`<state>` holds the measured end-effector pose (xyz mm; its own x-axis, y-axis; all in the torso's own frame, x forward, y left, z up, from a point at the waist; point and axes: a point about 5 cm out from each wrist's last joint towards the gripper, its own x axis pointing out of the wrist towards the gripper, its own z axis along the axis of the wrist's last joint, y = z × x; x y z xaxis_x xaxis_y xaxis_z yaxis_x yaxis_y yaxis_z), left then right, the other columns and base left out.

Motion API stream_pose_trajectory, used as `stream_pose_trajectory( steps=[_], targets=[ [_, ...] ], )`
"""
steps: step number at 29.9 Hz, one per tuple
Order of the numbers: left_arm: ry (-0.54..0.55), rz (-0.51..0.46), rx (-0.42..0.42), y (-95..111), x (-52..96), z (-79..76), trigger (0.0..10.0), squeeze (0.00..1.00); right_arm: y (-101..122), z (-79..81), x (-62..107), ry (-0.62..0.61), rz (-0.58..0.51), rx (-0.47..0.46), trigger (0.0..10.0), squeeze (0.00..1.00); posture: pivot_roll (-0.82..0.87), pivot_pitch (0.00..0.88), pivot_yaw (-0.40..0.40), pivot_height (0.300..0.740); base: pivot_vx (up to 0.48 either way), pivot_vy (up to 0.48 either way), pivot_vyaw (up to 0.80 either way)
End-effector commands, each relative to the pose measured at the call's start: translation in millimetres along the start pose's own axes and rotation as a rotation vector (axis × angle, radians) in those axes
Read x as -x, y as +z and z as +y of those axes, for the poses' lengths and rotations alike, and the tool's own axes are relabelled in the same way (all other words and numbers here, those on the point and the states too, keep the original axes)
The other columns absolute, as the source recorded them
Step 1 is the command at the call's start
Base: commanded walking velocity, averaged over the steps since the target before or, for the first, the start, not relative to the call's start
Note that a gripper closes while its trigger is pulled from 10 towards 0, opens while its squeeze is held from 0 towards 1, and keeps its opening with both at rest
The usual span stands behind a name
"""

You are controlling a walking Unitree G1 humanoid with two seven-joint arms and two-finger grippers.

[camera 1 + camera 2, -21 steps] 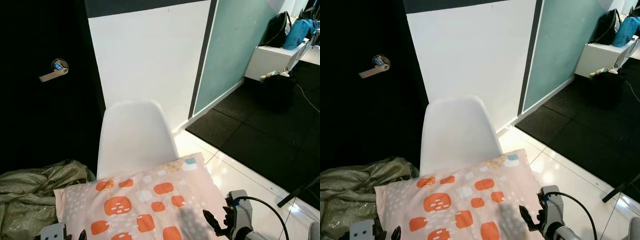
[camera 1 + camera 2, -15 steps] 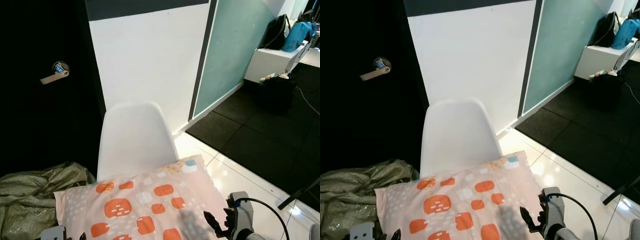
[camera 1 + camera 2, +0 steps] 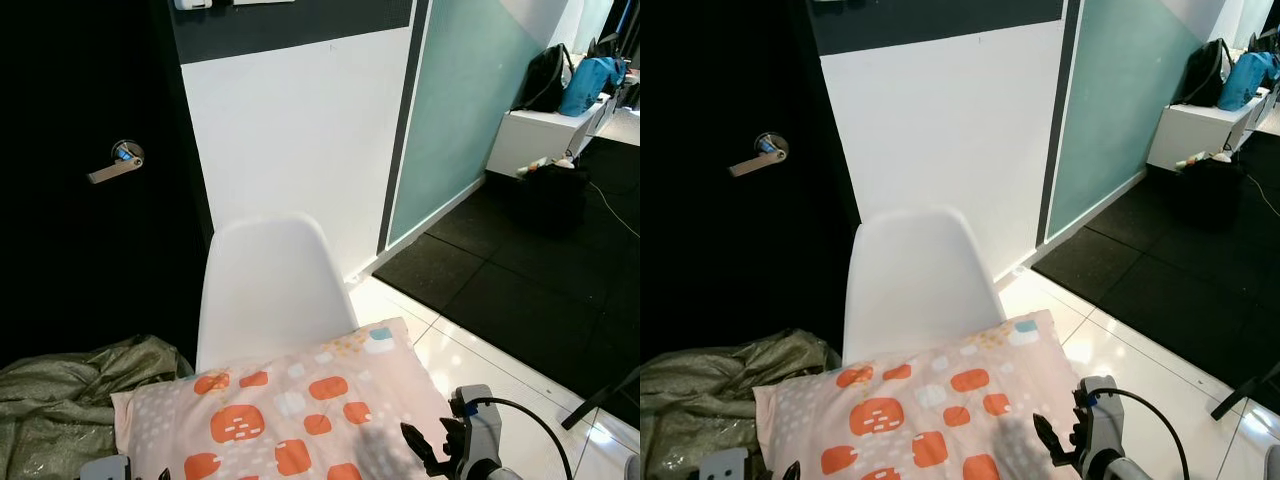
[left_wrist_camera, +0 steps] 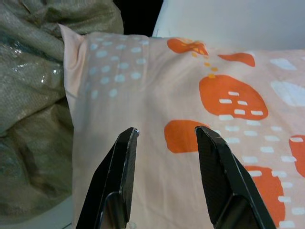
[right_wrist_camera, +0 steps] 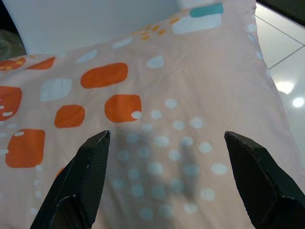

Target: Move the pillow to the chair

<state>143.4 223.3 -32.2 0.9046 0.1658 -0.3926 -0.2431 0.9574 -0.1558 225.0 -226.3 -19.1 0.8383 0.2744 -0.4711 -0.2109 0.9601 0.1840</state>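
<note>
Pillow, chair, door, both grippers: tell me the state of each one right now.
pillow: lying flat on the chair seat, released.
chair: upright, backrest toward the wall.
door: shut, handle level.
left gripper: open, above the pillow.
right gripper: open wide, above the pillow.
green cloth: crumpled beside the chair.

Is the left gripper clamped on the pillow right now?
No, the left gripper is open, its fingers spread above the pillow.

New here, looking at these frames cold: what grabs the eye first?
The pink pillow with orange patches, lying on the seat of the white chair against the white wall. Both grippers hover open over it: left gripper near its edge by the crumpled green fabric, right gripper over its other half.
</note>
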Motion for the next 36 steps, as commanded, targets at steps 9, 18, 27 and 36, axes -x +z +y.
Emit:
stream_pose_trajectory(
  steps=[9,18,27,36],
  targets=[
    [0.003,-0.005,-0.009,0.5,-0.2,2.7,10.0,0.0,0.8,-1.4,-1.6,0.009,-0.002,-0.009,10.0,0.0,-0.09,0.026,-0.034,0.74,0.0,0.0,0.0],
    [-0.008,-0.026,0.0,4.7,-1.2,1.9,10.0,1.0,1.9,-2.1,-2.0,0.023,0.005,-0.008,10.0,1.0,-0.1,0.04,-0.038,0.74,0.0,0.0,0.0],
    [-0.009,-0.042,0.002,9.2,-2.2,3.7,10.0,1.0,1.9,-0.5,-3.3,0.042,0.005,-0.017,10.0,1.0,-0.1,0.046,-0.033,0.74,0.0,0.0,0.0],
    [-0.005,-0.043,0.008,9.9,-2.2,3.3,10.0,1.0,1.9,-0.5,-3.2,0.049,0.005,-0.021,10.0,1.0,-0.1,0.047,-0.039,0.74,0.0,0.0,0.0]
  ],
)
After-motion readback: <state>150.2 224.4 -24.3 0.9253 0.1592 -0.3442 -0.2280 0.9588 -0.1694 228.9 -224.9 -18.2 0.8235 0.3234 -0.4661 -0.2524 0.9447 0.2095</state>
